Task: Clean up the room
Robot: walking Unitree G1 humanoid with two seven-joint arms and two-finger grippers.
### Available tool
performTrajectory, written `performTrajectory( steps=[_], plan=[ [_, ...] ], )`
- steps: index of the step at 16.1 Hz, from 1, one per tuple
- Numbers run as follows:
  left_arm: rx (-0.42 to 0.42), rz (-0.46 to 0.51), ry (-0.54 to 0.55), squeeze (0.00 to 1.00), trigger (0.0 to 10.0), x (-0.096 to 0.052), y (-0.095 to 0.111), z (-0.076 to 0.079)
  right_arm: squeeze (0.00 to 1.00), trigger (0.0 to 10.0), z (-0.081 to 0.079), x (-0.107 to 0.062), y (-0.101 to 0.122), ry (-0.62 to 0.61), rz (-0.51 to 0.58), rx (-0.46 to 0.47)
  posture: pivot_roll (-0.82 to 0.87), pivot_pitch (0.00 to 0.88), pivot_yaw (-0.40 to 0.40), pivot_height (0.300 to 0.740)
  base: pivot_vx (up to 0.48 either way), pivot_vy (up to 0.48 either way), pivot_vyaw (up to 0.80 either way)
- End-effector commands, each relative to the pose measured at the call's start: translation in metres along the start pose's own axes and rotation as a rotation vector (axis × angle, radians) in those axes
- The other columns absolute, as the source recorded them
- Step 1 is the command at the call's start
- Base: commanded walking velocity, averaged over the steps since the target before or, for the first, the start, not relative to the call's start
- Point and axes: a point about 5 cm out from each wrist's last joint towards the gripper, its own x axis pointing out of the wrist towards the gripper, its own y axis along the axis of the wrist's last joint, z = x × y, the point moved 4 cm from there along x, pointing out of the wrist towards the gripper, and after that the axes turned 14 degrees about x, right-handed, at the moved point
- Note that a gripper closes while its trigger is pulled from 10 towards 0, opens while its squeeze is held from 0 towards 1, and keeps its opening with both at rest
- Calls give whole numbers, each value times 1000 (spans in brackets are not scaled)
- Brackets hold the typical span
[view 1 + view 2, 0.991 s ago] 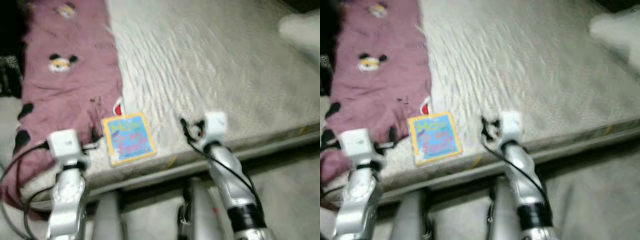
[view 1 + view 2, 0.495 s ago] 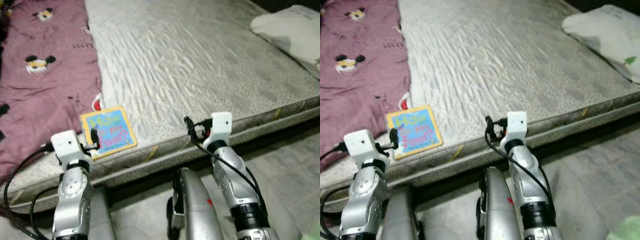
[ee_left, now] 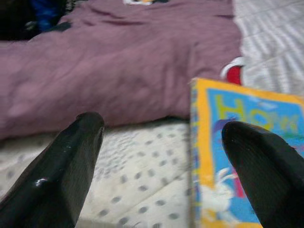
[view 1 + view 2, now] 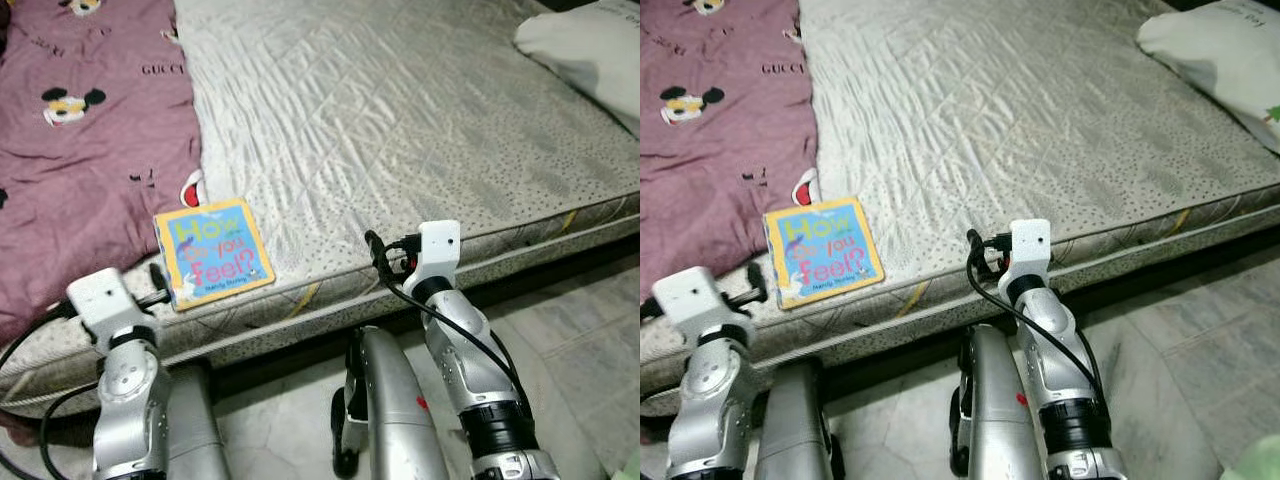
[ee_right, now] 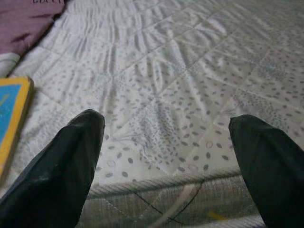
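Note:
A blue and yellow picture book [image 4: 212, 252] lies flat near the front edge of the mattress [image 4: 400, 120], beside a purple blanket [image 4: 80, 150] with cartoon mouse prints. My left gripper [image 3: 164, 142] hovers open at the mattress edge, just short of the book's [image 3: 247, 142] left corner, with nothing between its fingers [image 3: 71, 161]. My right gripper [image 5: 166, 156] is open too, held at the mattress edge to the right of the book [image 5: 12, 118], over bare quilted fabric. Both silver arms, left [image 4: 125, 380] and right [image 4: 455, 340], reach forward from below.
A white pillow [image 4: 590, 50] lies at the mattress's far right. The bed's front edge [image 4: 1120, 245] runs across just ahead of my grippers, with grey tiled floor [image 4: 580, 340] below to the right.
The camera has swung and steadied, so the scene is sharp now. The left gripper has come down beside the book's left edge. The right arm holds about the same place.

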Motion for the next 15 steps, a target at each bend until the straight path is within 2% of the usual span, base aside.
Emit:
performTrajectory(
  steps=[1, 3, 4, 8, 12, 15],
  plan=[
    [-6, -8, 34, 0, 10000, -2, -3, -7, 0, 10000, 7, 0, -5, -13, -30, -13, -54, 137, -65, 498, 0, 0, 0],
    [-3, -11, 44, 0, 10000, -1, -3, -10, 0, 10000, 12, 0, -3, -22, -31, -22, -56, 139, -67, 498, 0, 0, 0],
    [9, -26, 70, 0, 10000, 4, -6, -17, 0, 10000, 22, 0, 2, -40, -29, -36, -67, 147, -72, 498, 0, 0, 0],
    [-23, -95, 63, 0, 10000, 24, -20, -18, 0, 10000, 44, -15, 11, -74, -29, -82, -130, 160, -81, 498, 0, 0, 0],
    [-56, -99, 16, 0, 10000, 34, -20, -2, 0, 10000, 76, -40, 22, -131, -52, -134, -193, 193, -110, 498, 0, 0, 0],
    [-34, -36, -33, 0, 10000, 36, -5, 12, 0, 10000, 77, -51, 20, -121, -75, -148, -186, 220, -107, 498, 0, 0, 0]
  ],
)
